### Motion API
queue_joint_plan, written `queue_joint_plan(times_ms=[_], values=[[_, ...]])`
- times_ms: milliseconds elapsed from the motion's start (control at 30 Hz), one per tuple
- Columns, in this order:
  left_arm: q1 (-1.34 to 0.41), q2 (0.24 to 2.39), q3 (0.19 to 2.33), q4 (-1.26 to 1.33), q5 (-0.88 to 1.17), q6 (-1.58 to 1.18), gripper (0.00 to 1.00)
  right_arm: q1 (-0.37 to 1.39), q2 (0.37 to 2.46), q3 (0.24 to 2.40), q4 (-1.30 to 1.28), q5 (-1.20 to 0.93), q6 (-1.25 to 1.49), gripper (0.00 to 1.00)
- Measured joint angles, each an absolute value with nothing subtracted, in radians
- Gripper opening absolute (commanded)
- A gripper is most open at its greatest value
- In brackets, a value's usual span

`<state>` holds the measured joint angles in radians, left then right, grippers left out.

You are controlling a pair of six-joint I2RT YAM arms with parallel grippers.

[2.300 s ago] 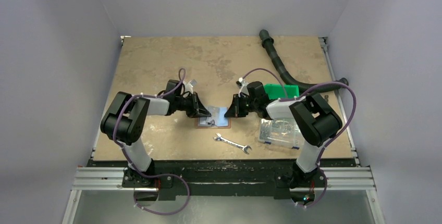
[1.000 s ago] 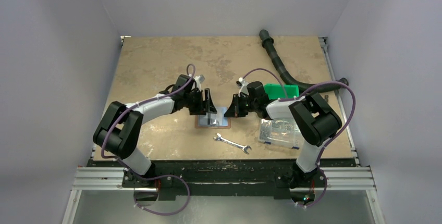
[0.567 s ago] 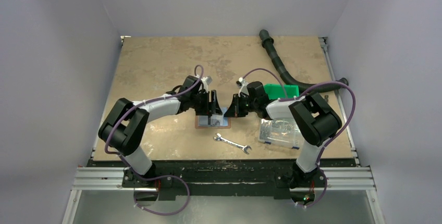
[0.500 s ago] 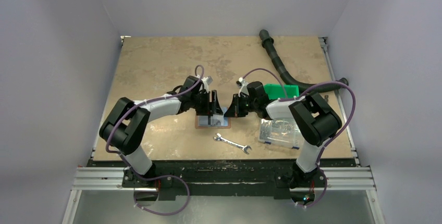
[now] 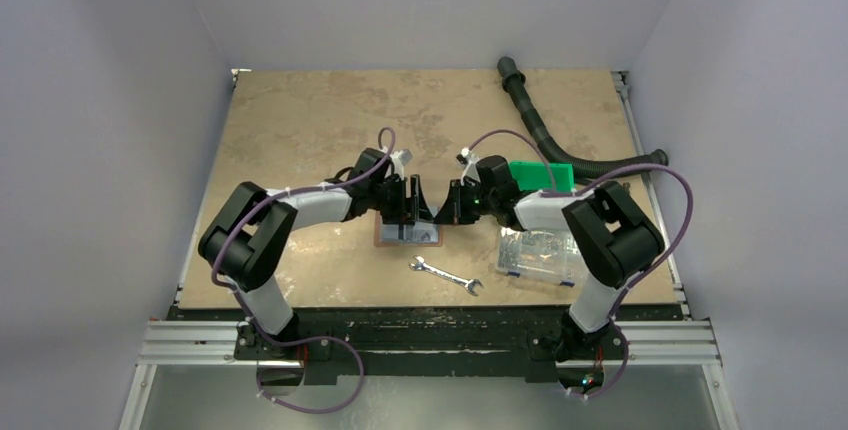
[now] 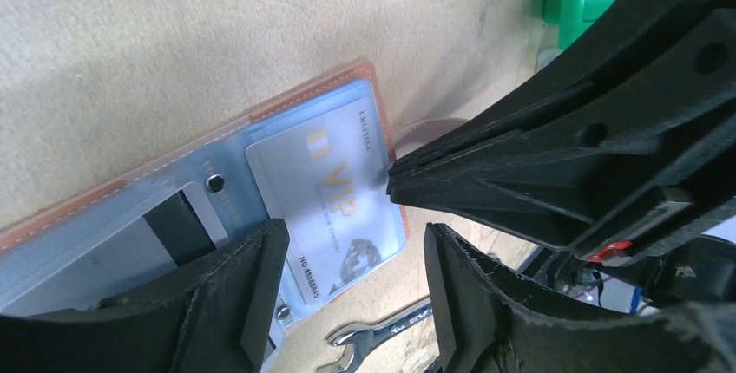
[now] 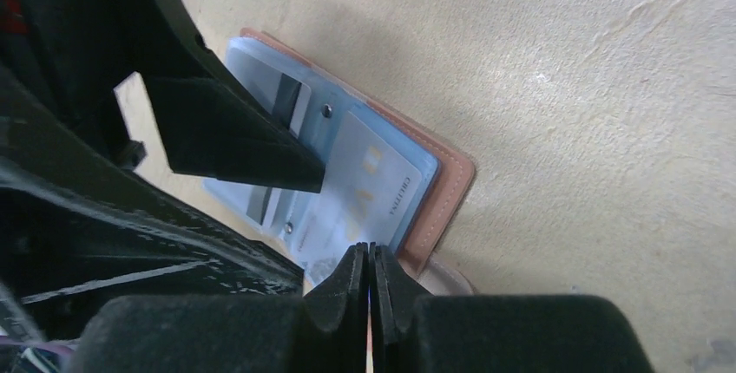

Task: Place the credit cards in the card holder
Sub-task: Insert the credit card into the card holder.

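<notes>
Endgame, probably: light blue plastic card (image 6: 334, 208) and grey striped card (image 6: 156, 243) both on the open reddish-brown leather wallet (image 7: 451, 182). Got left gripper (image 6: 351, 243) spread above, right gripper (image 7: 371, 256) pressed together at the blue one's edge.

Inventory of my counter (image 5: 300, 120), as counted:

- One card holder (image 7: 444, 193).
- One light credit card (image 6: 334, 208) with gold lettering and one grey credit card (image 6: 139, 256) with a dark stripe, making two cards in all. Part of the holder is covered, so this count holds only for what shows.
- One wrench (image 5: 446, 276).
- One green bin (image 5: 541, 175).
- One clear compartment box (image 5: 538, 253).
- One black ribbed hose (image 5: 528, 110).
- Two hands of mine: left hand (image 6: 351, 243) and right hand (image 7: 369, 256).
</notes>
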<state>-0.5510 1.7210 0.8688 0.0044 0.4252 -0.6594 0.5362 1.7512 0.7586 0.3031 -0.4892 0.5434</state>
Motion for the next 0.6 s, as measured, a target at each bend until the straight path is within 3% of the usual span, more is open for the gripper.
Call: queue_joint_plan(times_ms=[467, 600], values=[[-0.552, 1.624, 0.838, -0.054, 0.437, -0.683, 0.67, 0.535, 1.654, 0.743, 0.232, -0.456, 0.566, 0.35], [-0.552, 1.618, 0.831, -0.062, 0.43, -0.676, 0.59, 0.535, 1.654, 0.713, 0.239, -0.466, 0.586, 0.39]])
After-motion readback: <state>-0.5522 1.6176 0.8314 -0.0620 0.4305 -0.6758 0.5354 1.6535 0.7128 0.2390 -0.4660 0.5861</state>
